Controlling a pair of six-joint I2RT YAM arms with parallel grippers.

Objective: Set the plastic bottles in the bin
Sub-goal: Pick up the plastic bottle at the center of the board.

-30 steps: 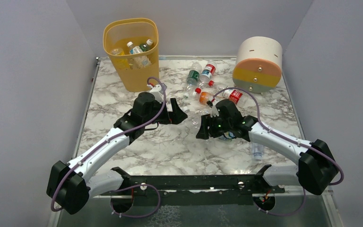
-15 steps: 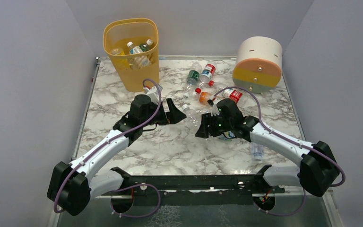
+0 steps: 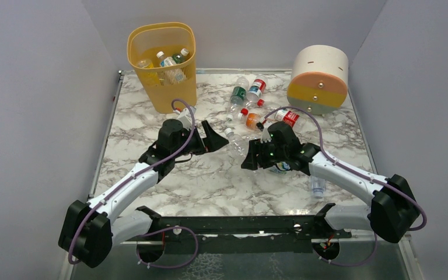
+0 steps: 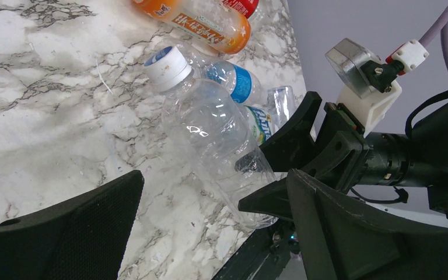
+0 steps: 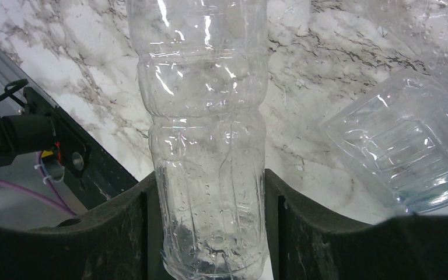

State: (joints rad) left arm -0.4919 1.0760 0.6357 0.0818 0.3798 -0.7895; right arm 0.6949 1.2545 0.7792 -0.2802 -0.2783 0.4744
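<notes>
Top external, bin (image 3: 162, 96) holding bottles (image 3: 169, 60), left claw (image 4: 210, 182) agape, right claw (image 5: 207, 192) clamping clear bottle (image 5: 204, 87)

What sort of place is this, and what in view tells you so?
Probably a robotics test cell: a left arm and right arm bolted to a marble-patterned table, plain grey walls boxing it in, plastic bottles scattered near a yellow bin.

Round drum (image 3: 318, 79) sits at far-right of table (image 3: 169, 192), near right wall: white upper part, orange band below it, grey at bottom. Few small metal studs (image 3: 321, 84) on orange & grey parts. Table top is white marble w/ grey veins, seen in wrist views too. Plain grey walls (image 3: 35, 87) at left, back & right. Steel strip (image 3: 256, 265) along near edge.
</notes>
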